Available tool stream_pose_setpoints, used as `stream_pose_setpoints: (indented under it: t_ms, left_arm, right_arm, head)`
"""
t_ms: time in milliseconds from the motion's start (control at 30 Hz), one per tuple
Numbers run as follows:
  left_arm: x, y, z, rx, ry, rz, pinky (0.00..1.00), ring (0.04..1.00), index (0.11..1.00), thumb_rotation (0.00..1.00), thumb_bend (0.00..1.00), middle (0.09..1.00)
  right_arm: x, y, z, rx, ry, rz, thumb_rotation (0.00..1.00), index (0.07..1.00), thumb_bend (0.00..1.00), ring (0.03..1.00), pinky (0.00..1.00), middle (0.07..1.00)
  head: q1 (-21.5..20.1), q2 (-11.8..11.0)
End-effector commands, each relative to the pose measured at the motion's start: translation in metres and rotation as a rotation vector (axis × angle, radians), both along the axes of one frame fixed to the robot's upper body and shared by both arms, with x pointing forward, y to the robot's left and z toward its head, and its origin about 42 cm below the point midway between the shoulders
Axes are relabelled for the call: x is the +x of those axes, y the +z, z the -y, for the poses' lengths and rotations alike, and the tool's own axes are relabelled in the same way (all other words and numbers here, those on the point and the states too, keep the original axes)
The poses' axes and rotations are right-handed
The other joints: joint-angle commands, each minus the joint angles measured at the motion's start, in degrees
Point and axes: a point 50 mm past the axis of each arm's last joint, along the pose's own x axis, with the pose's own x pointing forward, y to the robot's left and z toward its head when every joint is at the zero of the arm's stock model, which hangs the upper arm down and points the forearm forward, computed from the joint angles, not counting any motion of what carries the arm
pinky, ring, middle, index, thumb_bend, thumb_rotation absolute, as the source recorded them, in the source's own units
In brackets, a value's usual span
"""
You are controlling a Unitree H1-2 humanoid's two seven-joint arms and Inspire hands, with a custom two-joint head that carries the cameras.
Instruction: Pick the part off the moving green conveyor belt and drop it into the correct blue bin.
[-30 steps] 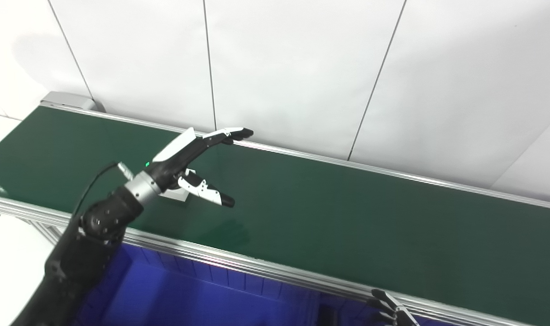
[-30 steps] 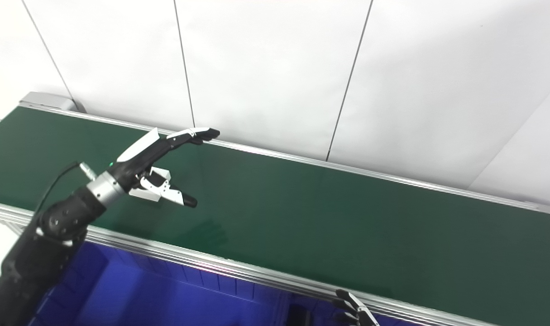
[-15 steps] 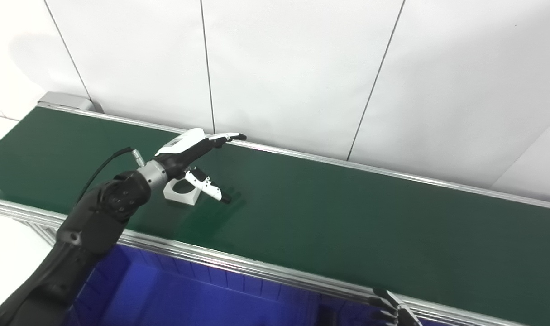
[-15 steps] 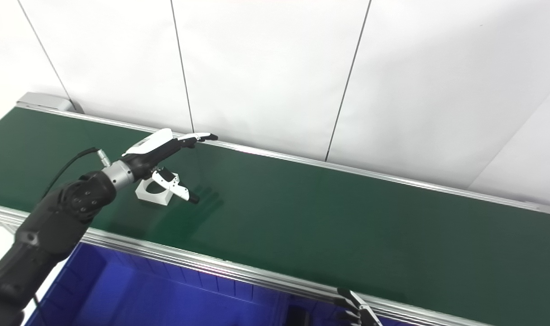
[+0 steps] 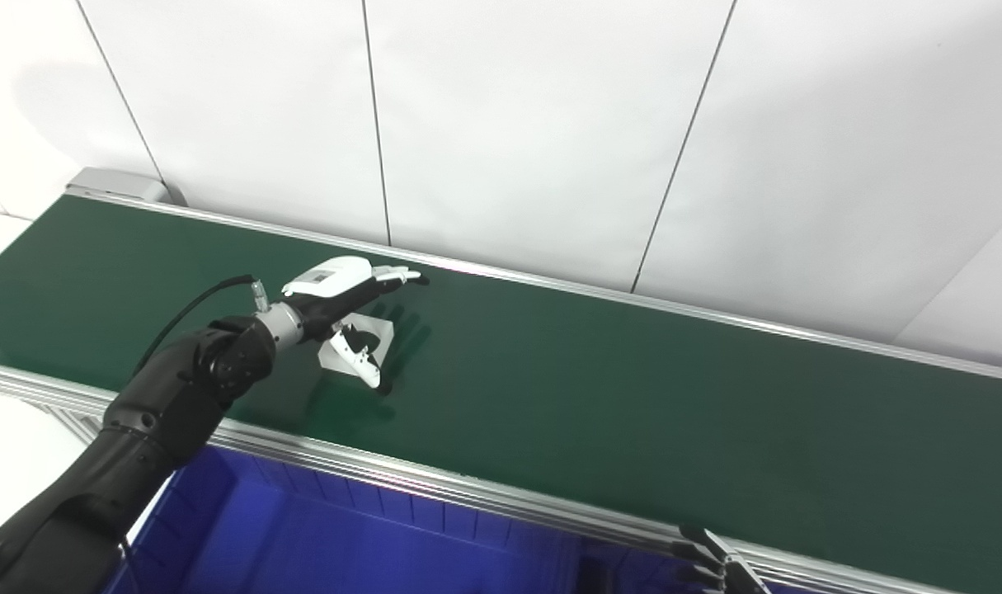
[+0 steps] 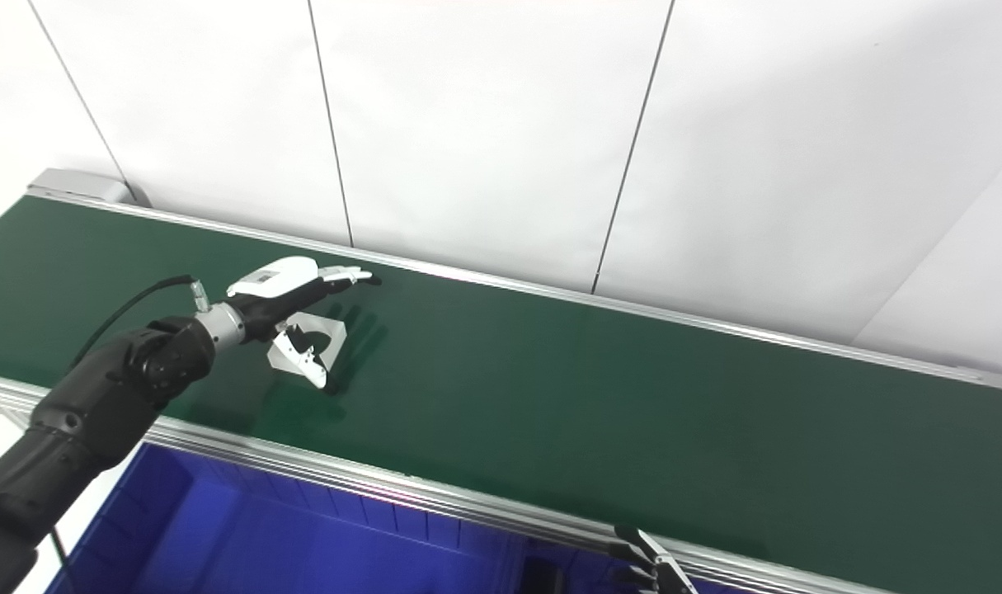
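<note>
While one white part (image 5: 358,344) lies on the green conveyor belt (image 5: 599,396) at centre left, the left hand (image 5: 344,309) spreads over it; right hand's (image 5: 711,565) state is unclear, beside one blue bin (image 5: 336,544).

Left hand (image 5: 348,301): lowering over the white square plastic part (image 5: 360,345), thumb curling down beside it.

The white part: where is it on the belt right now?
The white part lies on the left stretch of the green conveyor belt, directly under the left hand, whose fingers are spread above it, thumb on its near side.
</note>
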Motion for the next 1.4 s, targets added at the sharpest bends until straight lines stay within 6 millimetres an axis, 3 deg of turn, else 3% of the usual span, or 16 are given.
stream_pose_setpoints:
  t_ms: [0,233,433,500,567,700,733,767,833,867,933,1367]
  left_arm:
    - [0.017,0.033,-0.012,0.050,-0.001,0.087,0.97,0.974,0.939,0.22,0.99,0.977]
    - [0.014,0.027,-0.017,0.080,-0.002,0.040,0.96,0.970,0.945,0.22,0.99,0.984]
    - [0.013,0.020,-0.017,0.031,0.044,0.025,0.87,0.952,0.942,0.21,0.96,0.979]
    - [0.013,0.017,-0.014,0.022,0.045,0.049,0.81,0.900,0.909,0.10,0.88,0.932]
    - [0.013,0.015,-0.011,0.017,0.044,0.064,0.79,0.881,0.893,0.06,0.84,0.910]
    - [0.013,0.011,0.000,-0.036,0.018,0.104,0.64,0.710,0.753,0.00,0.66,0.748]
    - [0.013,0.011,0.001,-0.046,0.012,0.114,0.59,0.649,0.602,0.02,0.57,0.688]
    - [0.012,0.011,0.004,-0.057,0.008,0.127,0.57,0.628,0.551,0.03,0.54,0.668]
    - [0.011,0.009,0.011,-0.096,-0.001,0.156,0.49,0.541,0.520,0.01,0.52,0.526]
    - [0.011,0.008,0.013,-0.119,-0.007,0.171,0.47,0.474,0.521,0.00,0.51,0.507]
    - [0.011,0.005,0.017,-0.162,-0.009,0.189,0.46,0.435,0.526,0.00,0.50,0.495]
    - [0.007,0.002,0.026,-0.243,-0.012,0.202,0.45,0.418,0.530,0.00,0.50,0.491]
  right_arm:
    - [0.001,0.008,0.001,0.016,0.009,0.073,0.05,0.866,1.00,0.739,0.64,0.808]
    - [0.002,0.008,0.000,0.015,0.012,0.077,0.05,0.864,0.99,0.734,0.63,0.804]
    - [0.002,0.008,0.000,0.014,0.011,0.082,0.05,0.861,0.99,0.734,0.62,0.803]
    - [0.002,0.008,0.000,0.014,0.011,0.080,0.05,0.863,0.99,0.735,0.63,0.801]
    - [0.002,0.009,0.000,0.013,0.009,0.077,0.06,0.863,0.99,0.735,0.63,0.801]
    - [0.001,0.010,0.001,0.014,0.007,0.076,0.06,0.866,0.99,0.736,0.63,0.801]
    - [0.001,0.010,0.001,0.015,0.008,0.076,0.06,0.869,0.99,0.740,0.64,0.804]
    - [0.001,0.010,0.001,0.015,0.006,0.078,0.06,0.869,0.99,0.741,0.64,0.805]
    - [0.001,0.010,0.000,0.016,0.004,0.085,0.07,0.864,0.98,0.733,0.63,0.798]
    - [0.000,0.009,0.000,0.019,0.002,0.084,0.07,0.864,0.98,0.734,0.63,0.799]
    - [0.000,0.009,0.000,0.023,0.001,0.080,0.07,0.866,0.98,0.738,0.63,0.801]
    - [-0.001,0.011,-0.003,0.032,-0.006,0.082,0.06,0.874,0.96,0.748,0.64,0.813]
  head:
    - [0.06,0.08]
    - [0.14,0.05]
    - [0.05,0.19]
    - [-0.05,0.25]
    - [0.00,0.33]
    - [0.04,0.52]
    - [0.04,0.52]
    - [-0.04,0.58]
    - [0.00,0.61]
    - [0.02,0.65]
    - [-0.02,0.69]
    - [-0.24,1.09]
